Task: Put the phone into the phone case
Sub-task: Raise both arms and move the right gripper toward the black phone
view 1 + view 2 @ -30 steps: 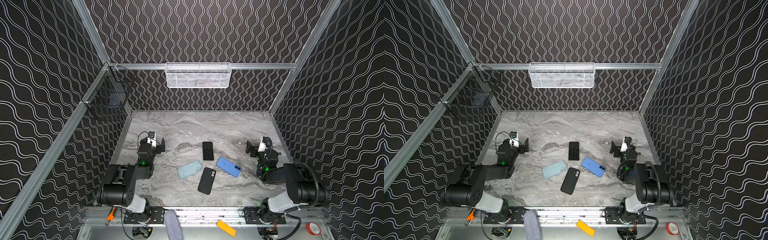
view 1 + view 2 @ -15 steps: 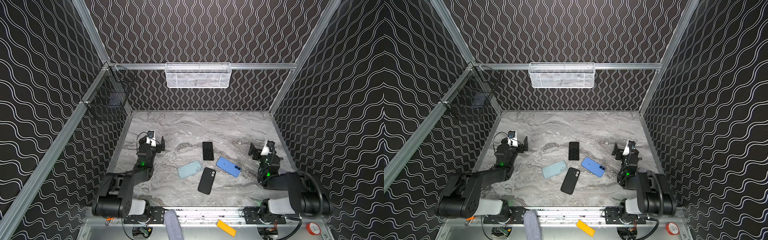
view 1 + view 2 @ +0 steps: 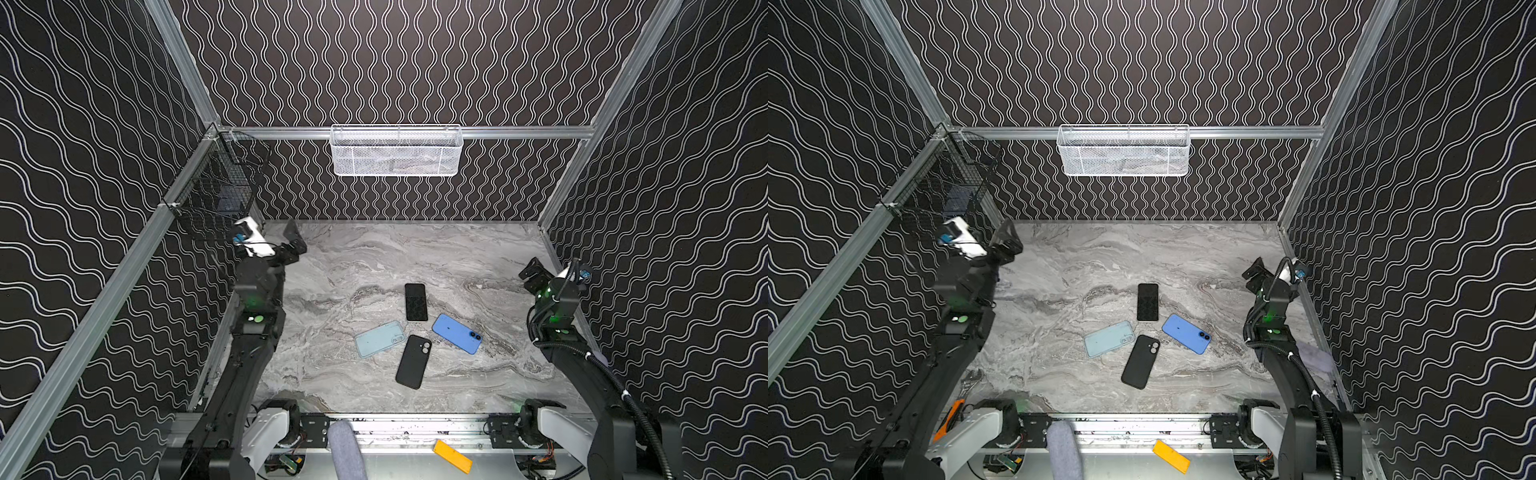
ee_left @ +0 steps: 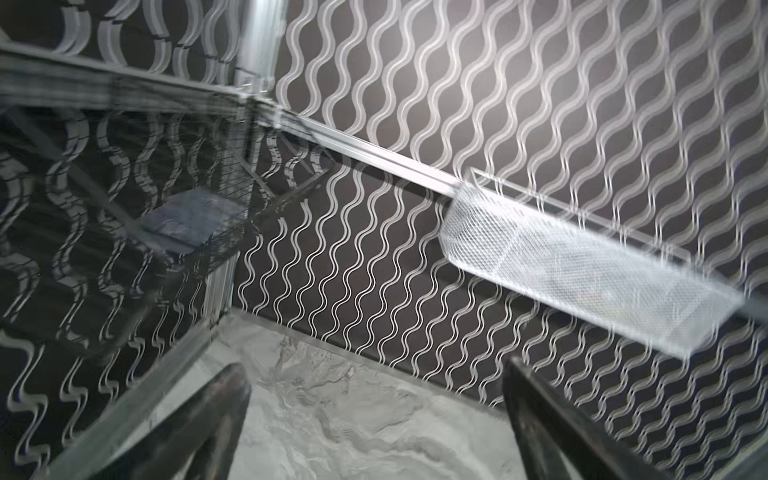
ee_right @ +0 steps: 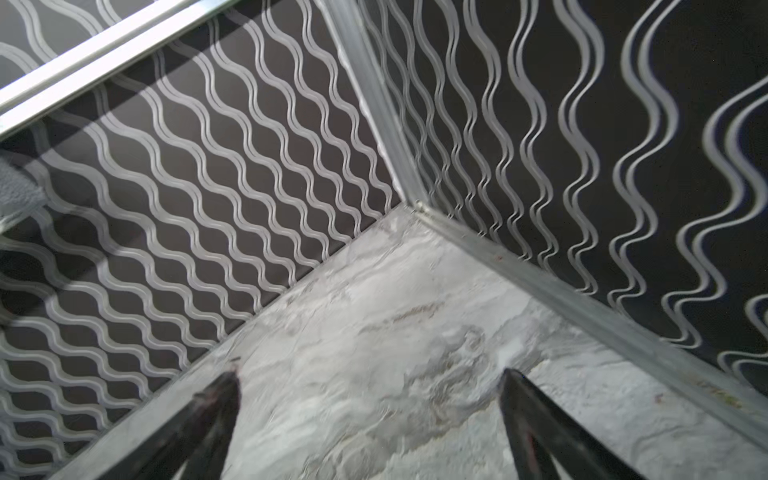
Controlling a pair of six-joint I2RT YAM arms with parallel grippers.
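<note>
- The left claw (image 3: 292,243) hangs over the far left part of the grey marble-patterned table (image 3: 374,257), near the black wire basket (image 3: 216,199) on the left rail. Its jaws are spread wide and grasp nothing.
- The right claw (image 3: 534,272) hangs by the right wall, also released and empty. The right wrist view shows only bare table between its two dark fingers (image 5: 523,399).
- A flat black phone (image 3: 416,302) lies screen up near the middle of the table, touched by neither claw.
- Nearer the arm bases, a pale blue translucent phone case (image 3: 380,338) lies flat to the left.
- A matte black phone case (image 3: 412,361) lies with its camera cut-out up, its top corner just beside the pale blue one. I cannot tell whether they touch.
- A bright blue phone (image 3: 456,333) lies back up on the right, its two lenses showing.
- Both claws are well apart from all four items.
- A white mesh basket (image 3: 395,156) hangs on the back rail.
</note>
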